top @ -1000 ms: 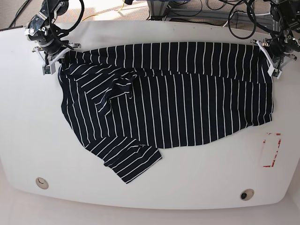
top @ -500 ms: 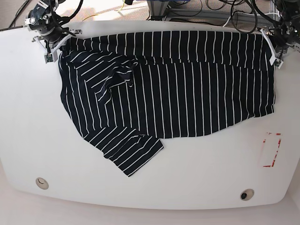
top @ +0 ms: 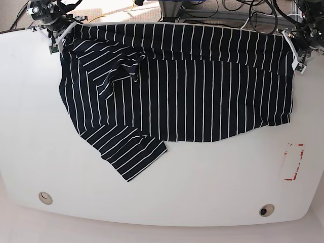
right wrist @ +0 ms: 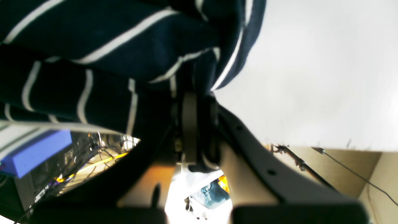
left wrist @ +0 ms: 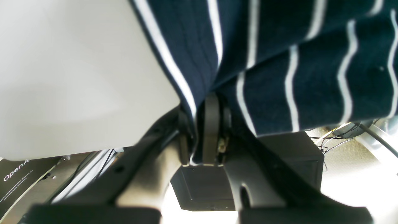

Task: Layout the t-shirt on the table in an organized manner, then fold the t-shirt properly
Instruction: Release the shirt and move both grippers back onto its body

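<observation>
The dark navy t-shirt (top: pixel 192 86) with thin white stripes lies spread across the far half of the white table (top: pixel 212 182), its top edge along the far rim. One sleeve (top: pixel 129 154) points toward the near left, and a rumpled fold (top: pixel 124 71) sits near the left end. My left gripper (top: pixel 296 53) is shut on the shirt's far right corner; the left wrist view shows the cloth (left wrist: pixel 311 62) pinched in that gripper (left wrist: pixel 199 137). My right gripper (top: pixel 55 38) is shut on the far left corner, with fabric (right wrist: pixel 93 37) clamped in it (right wrist: pixel 189 124).
A red-outlined rectangle mark (top: pixel 293 162) is on the table's right side. Two round fittings (top: pixel 45 197) (top: pixel 266 209) sit near the front edge. Cables and equipment crowd the space behind the far edge, including a blue box (right wrist: pixel 34 149).
Both grippers have moved toward the far edge, dragging the shirt's top edge with them. The whole shirt has slid away from the front and lies flatter.
</observation>
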